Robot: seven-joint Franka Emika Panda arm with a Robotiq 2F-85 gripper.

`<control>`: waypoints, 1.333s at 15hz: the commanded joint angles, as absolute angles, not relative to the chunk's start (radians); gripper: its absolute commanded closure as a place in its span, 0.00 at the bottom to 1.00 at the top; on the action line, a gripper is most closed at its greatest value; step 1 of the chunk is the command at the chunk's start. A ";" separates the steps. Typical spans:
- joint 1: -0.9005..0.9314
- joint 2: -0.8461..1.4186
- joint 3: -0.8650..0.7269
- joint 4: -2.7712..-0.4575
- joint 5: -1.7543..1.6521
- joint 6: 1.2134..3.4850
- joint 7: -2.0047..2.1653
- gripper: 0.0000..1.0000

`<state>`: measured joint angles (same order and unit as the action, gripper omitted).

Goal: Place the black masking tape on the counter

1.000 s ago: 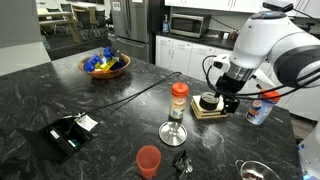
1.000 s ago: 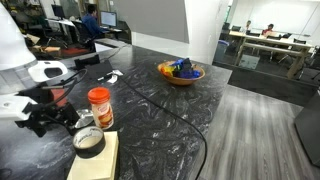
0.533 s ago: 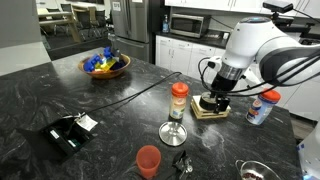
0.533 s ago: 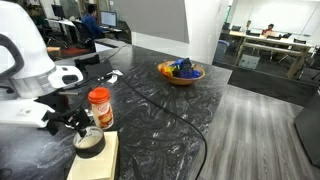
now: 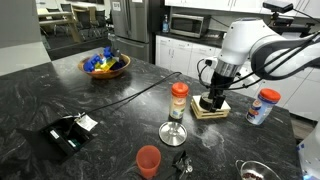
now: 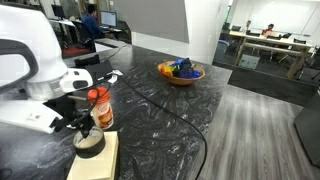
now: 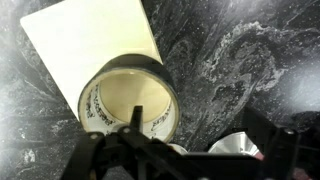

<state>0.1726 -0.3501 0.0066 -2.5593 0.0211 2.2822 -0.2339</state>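
Observation:
The black masking tape is a round roll with a pale hollow centre. It lies on a square tan wooden block, which rests on the dark marbled counter. In the wrist view my gripper is open just above the roll. One dark finger is over the roll's hollow and the other is outside it, over the counter. In both exterior views the gripper hangs right over the tape on the block, next to the spice jar.
On the counter stand a round silver metal lid, an orange cup, a dark keys-like clump, a flat black device with white paper, a fruit bowl and a red-lidded container. A black cable crosses the counter.
The arm has shifted slightly sideways and lowered a little, keeping the open gripper above the tape. The tape has not moved.

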 commanded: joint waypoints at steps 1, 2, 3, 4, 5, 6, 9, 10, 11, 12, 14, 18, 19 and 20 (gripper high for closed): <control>0.159 -0.335 0.012 -2.554 0.037 2.298 -0.248 0.02; 0.155 -0.334 0.017 -2.555 0.024 2.301 -0.239 0.10; 0.151 -0.333 0.022 -2.556 0.012 2.303 -0.231 0.14; 0.145 -0.332 0.028 -2.557 -0.007 2.305 -0.219 0.24; 0.139 -0.331 0.037 -2.559 -0.035 2.311 -0.204 0.34; 0.137 -0.330 0.039 -2.559 -0.051 2.313 -0.196 0.47; 0.130 -0.328 0.048 -2.561 -0.097 2.323 -0.168 0.67; 0.127 -0.328 0.051 -2.562 -0.112 2.325 -0.158 0.76; 0.126 -0.329 0.053 -2.562 -0.123 2.327 -0.149 0.81; 0.124 -0.330 0.055 -2.562 -0.135 2.329 -0.139 0.89; 0.118 -0.334 0.061 -2.562 -0.160 2.334 -0.120 0.99; 0.111 -0.362 0.074 -2.563 -0.193 2.335 -0.080 0.98; 0.110 -0.379 0.082 -2.562 -0.203 2.329 -0.065 0.98; 0.116 -0.396 0.087 -2.562 -0.202 2.321 -0.060 0.98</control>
